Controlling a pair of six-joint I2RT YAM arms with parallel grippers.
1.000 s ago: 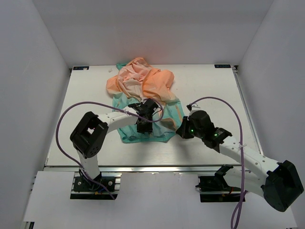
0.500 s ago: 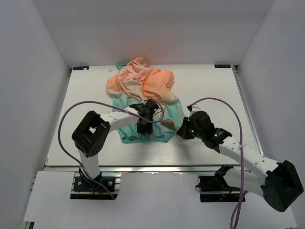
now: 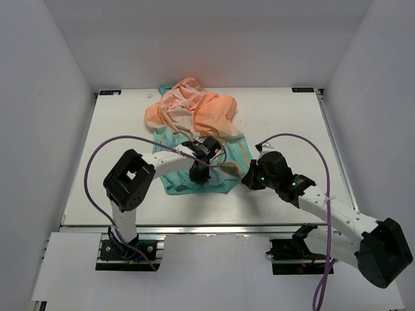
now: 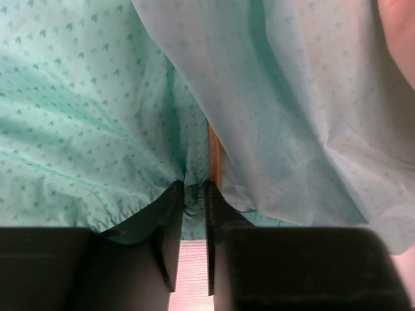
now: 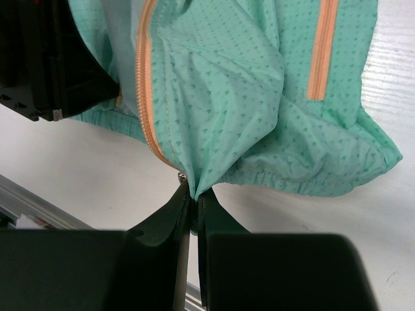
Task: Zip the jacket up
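Observation:
The jacket (image 3: 194, 123) lies crumpled in the middle of the table, peach-orange at the far end and teal-green at the near end. My left gripper (image 3: 198, 175) is shut on the teal hem (image 4: 191, 197) beside the orange zipper tape (image 4: 213, 155). My right gripper (image 3: 248, 176) is shut on the hem's right corner (image 5: 194, 184), at the bottom end of the orange zipper (image 5: 144, 97), where a small metal piece (image 5: 181, 175) shows. A second orange zip (image 5: 322, 48) runs on the teal panel to the right.
The white table (image 3: 292, 116) is boxed in by white walls at the back and sides. Its near edge has a metal rail (image 3: 214, 228). Purple cables loop over both arms. My left gripper's black body (image 5: 45, 65) shows at the left of the right wrist view.
My left arm has shifted slightly right. My right gripper has barely moved. The jacket's lower edge looks unchanged between the grippers.

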